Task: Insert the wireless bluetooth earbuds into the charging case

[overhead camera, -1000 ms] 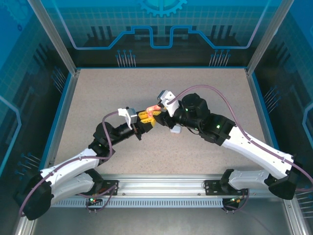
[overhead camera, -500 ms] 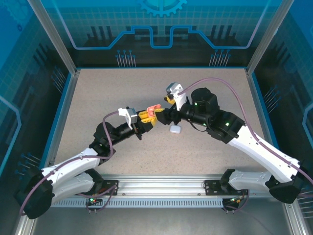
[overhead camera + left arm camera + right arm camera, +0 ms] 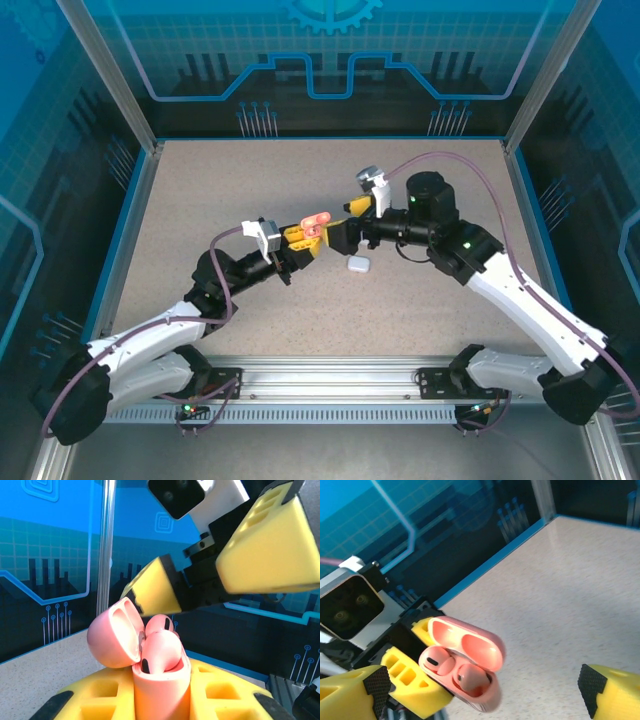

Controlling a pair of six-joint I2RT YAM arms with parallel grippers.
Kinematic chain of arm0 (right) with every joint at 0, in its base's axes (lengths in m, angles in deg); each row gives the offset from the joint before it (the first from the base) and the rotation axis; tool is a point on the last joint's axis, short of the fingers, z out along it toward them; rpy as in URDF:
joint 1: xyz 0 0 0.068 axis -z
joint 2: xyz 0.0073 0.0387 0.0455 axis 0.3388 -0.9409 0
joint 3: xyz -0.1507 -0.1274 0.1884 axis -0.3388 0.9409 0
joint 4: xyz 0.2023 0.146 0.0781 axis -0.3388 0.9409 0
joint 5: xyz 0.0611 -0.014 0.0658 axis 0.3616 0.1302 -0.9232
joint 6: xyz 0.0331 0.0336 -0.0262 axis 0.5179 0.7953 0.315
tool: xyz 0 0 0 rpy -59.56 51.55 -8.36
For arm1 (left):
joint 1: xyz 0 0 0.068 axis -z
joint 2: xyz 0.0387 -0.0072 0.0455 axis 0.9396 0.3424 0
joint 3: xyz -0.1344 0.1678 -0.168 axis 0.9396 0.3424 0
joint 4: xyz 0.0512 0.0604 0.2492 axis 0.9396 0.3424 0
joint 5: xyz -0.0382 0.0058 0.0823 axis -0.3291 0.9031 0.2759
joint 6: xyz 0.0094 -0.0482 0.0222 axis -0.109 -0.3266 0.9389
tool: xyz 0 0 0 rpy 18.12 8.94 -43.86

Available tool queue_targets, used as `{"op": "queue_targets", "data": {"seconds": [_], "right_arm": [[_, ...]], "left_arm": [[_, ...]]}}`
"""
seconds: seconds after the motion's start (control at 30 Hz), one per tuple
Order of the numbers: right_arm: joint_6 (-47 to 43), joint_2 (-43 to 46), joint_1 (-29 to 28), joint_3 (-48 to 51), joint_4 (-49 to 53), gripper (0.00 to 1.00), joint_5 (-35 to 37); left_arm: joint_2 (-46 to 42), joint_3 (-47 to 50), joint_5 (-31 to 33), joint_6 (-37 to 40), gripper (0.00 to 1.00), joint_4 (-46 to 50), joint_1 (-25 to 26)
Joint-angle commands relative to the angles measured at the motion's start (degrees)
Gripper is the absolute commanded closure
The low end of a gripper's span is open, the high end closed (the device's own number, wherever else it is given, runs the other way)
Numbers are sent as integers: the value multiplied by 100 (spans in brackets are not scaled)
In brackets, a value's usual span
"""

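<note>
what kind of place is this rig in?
Probably a lab test cell: speckled table boxed in by blue printed panels on metal posts, with two robot arms bolted to a rail.

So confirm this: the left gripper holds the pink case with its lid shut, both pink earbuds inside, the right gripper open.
Wrong on the lid: the right wrist view shows the pink case with its lid open. Otherwise right: left gripper holds it, both pink earbuds sit inside, right gripper open.
</note>
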Motion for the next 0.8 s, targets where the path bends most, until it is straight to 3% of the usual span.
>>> {"op": "queue_targets", "data": {"seconds": [0.0, 0.23, 0.6, 0.77], "right_arm": [[348, -297, -31, -79, -427, 0, -956], [347, -531, -130, -294, -677, 0, -1589], [-135, -44, -157, -328, -240, 0, -1330], [-295, 158, -164, -248, 143, 0, -865]], "left_arm": [[23, -196, -114, -151, 100, -297, 44], [23, -151, -59, -85, 100, -267, 51], [-8, -99, 37, -5, 100, -177, 48], [-12, -89, 51, -10, 100, -151, 47]]}}
